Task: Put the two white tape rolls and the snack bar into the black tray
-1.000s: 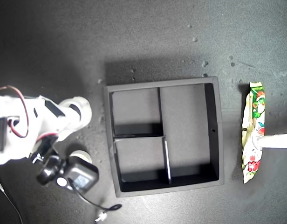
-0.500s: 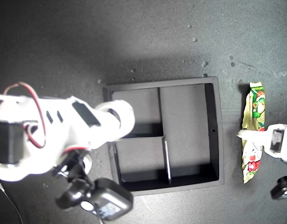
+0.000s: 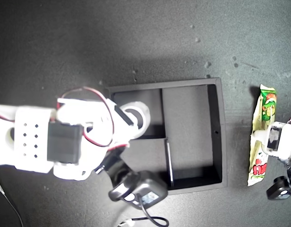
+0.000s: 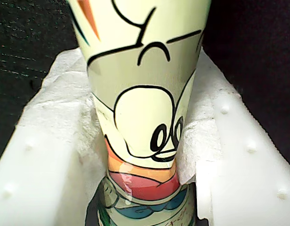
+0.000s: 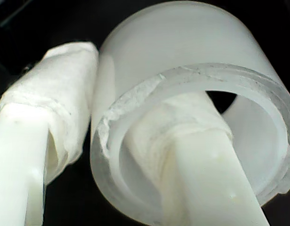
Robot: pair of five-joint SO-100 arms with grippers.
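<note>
Carried over the black tray (image 3: 216, 137), tape roll (image 3: 136, 116) stays clamped in my second end effector (image 5: 105, 155); first (image 4: 140, 155) grips snack bar (image 3: 261, 135).

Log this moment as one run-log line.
first gripper: shut on snack bar | second gripper: shut on tape roll | black tray: empty

Arm shells: white printed plastic; the second arm's link (image 3: 27, 142) has a grid of small round holes behind my second gripper (image 3: 136, 118).
Servo: black rectangular block (image 3: 65, 143) set into that white link.
Cables: thin red wires (image 3: 96, 94) loop over the second arm; a black cable (image 3: 152, 220) runs from the black wrist camera (image 3: 138, 189) beside the gripper.
Finger pads: wrapped in white tissue-like padding (image 5: 65, 89), creased and fibrous.
Finger (image 4: 251, 165) surfaces: matte white, small raised bumps.
First arm: white body (image 3: 285, 142) with a dark rectangular recess (image 3: 274, 140); black round camera housing (image 3: 278, 191) behind my first gripper (image 3: 267, 138).
</note>
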